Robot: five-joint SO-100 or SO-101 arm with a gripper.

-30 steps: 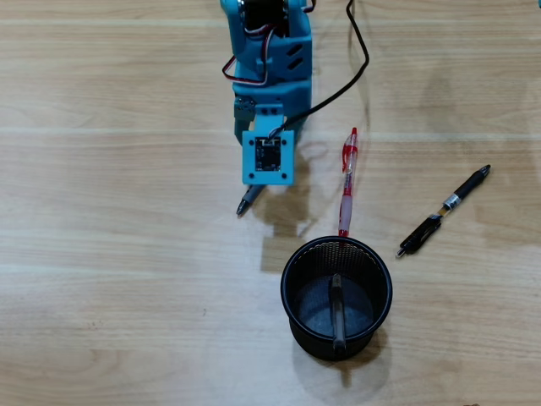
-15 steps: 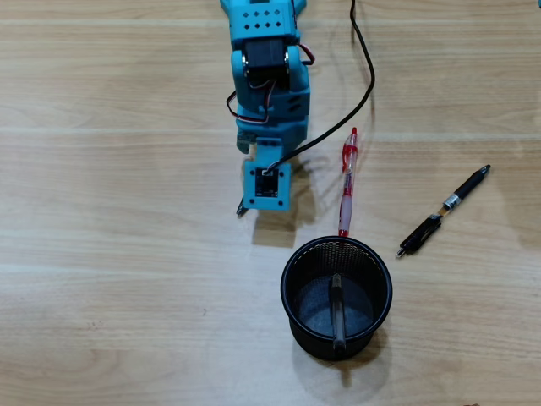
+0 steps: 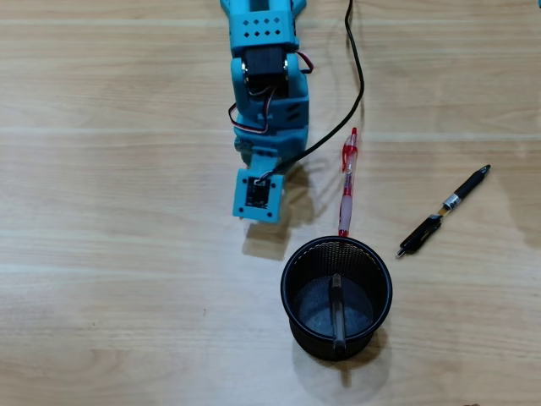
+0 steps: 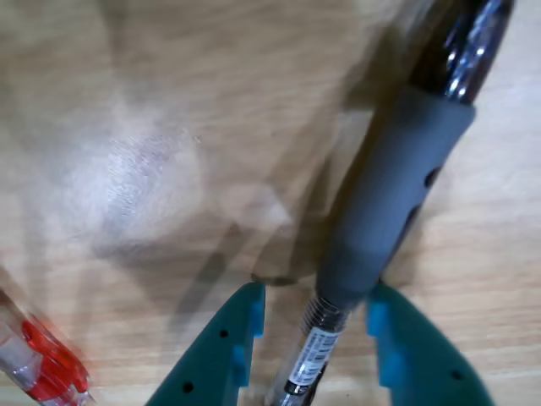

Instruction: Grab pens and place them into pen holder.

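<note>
The pen holder (image 3: 336,298) stands on the wooden table (image 3: 101,279), and one dark pen (image 3: 337,313) is already lying inside it. Up and to the left of the holder the blue arm (image 3: 266,76) reaches down, its wrist camera block hiding the fingers from overhead. In the wrist view the gripper (image 4: 313,317) has its two teal fingers (image 4: 221,355) set narrowly on either side of the grey-gripped clear pen (image 4: 385,190). Pads look just beside the barrel; firm contact I can't confirm. So this looks like the grasp step on the second pen. The red pen (image 3: 347,182) lies just above the holder's rim, the black pen with a silver band (image 3: 445,211) to the holder's upper right, both waiting. Next move, I'd judge: pinch tight, lift clear, carry over the holder's mouth.
</note>
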